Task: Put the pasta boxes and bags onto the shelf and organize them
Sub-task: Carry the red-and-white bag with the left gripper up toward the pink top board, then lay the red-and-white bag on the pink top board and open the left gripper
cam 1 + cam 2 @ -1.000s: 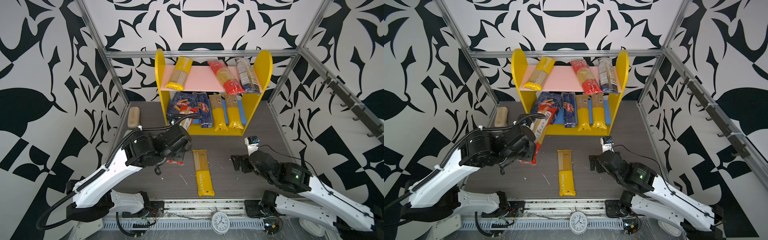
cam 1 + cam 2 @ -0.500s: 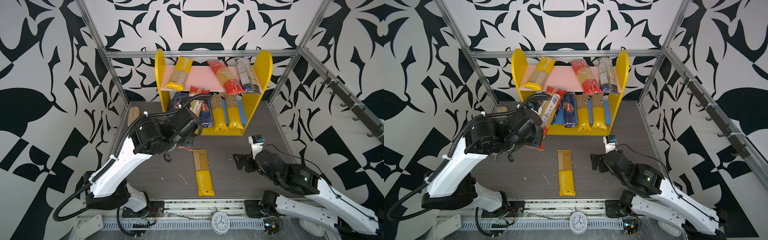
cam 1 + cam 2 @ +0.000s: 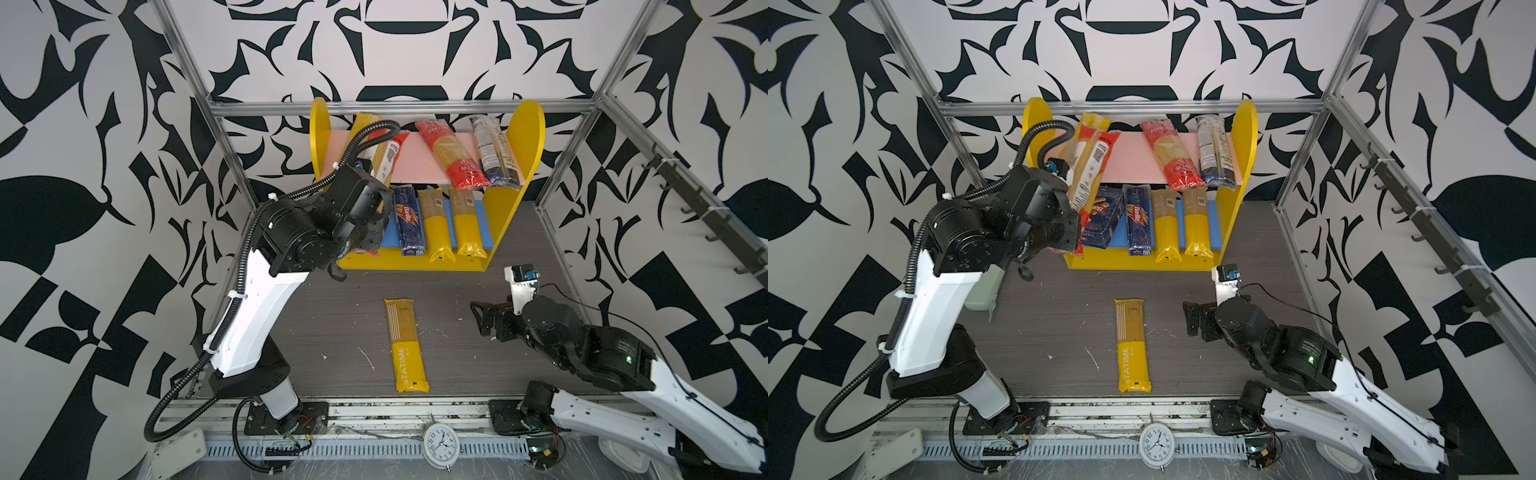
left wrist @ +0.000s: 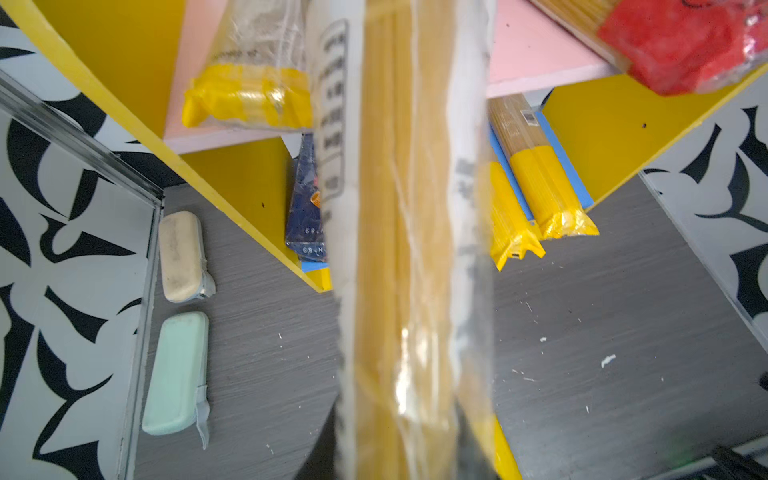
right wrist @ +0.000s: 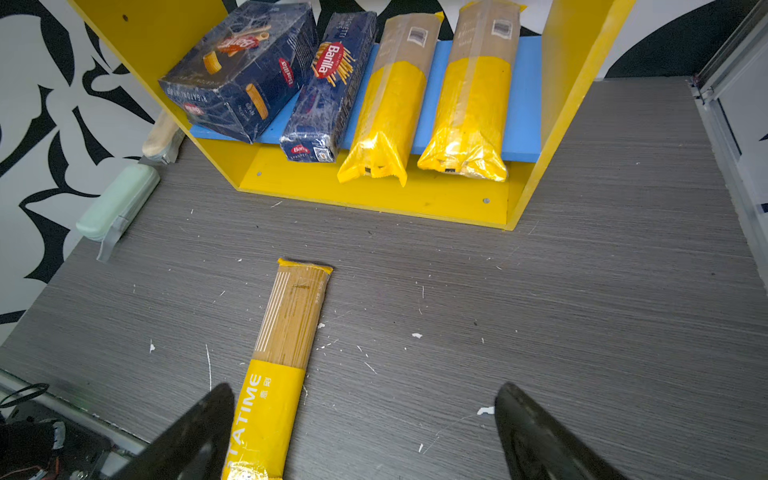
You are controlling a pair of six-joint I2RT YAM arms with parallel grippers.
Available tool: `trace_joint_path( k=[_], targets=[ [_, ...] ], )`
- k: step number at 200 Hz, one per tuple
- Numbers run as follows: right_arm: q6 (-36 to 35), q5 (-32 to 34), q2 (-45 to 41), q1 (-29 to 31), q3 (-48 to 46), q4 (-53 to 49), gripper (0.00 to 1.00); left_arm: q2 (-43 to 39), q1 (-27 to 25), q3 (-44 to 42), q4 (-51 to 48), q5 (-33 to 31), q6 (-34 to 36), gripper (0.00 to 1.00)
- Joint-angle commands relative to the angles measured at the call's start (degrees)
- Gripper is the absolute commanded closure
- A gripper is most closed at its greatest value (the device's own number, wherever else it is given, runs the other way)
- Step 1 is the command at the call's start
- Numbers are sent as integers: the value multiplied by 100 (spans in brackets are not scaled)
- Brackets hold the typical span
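Left jaws around slim clear bag [image 3: 1093, 168]

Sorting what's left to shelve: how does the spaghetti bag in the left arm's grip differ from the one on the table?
The gripped bag is raised and tilted, its top by the pink board; the table bag lies flat. The gripped bag shows red ends and a white label; the table bag's ends are yellow. Both are long, clear spaghetti packs, not yet shelved.
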Motion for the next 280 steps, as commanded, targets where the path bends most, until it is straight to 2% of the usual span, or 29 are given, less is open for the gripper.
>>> trace_joint_path(
  k=[1, 66, 98, 172, 219, 230, 256, 280],
  targets=[
    [-107, 254, 61, -19, 273, -32, 0, 125, 155, 459, 1170, -71, 480, 100],
    [-141, 434, 337, -18, 537, -73, 0, 690, 395, 809, 3062, -322, 1291, 100],
    [-42, 565, 330, -19, 516, 114, 0, 929, 663, 990, 3599, -294, 1540, 100],
    [-77, 984, 394, -19, 766, -71, 0, 1242, 1390, 940, 4032, 584, 1395, 100],
    [68, 1142, 375, -17, 771, -285, 0, 1440, 1557, 935, 4127, 1084, 1175, 100],
    [83, 1168, 375, -14, 784, -323, 0, 1471, 1566, 931, 4143, 1159, 1135, 94],
    [61, 1182, 394, -19, 836, -354, 0, 1484, 1572, 891, 4210, 1294, 1058, 68],
    [57, 1188, 376, -19, 841, -350, 0, 1497, 1611, 890, 4237, 1352, 1046, 32]
  ],
)
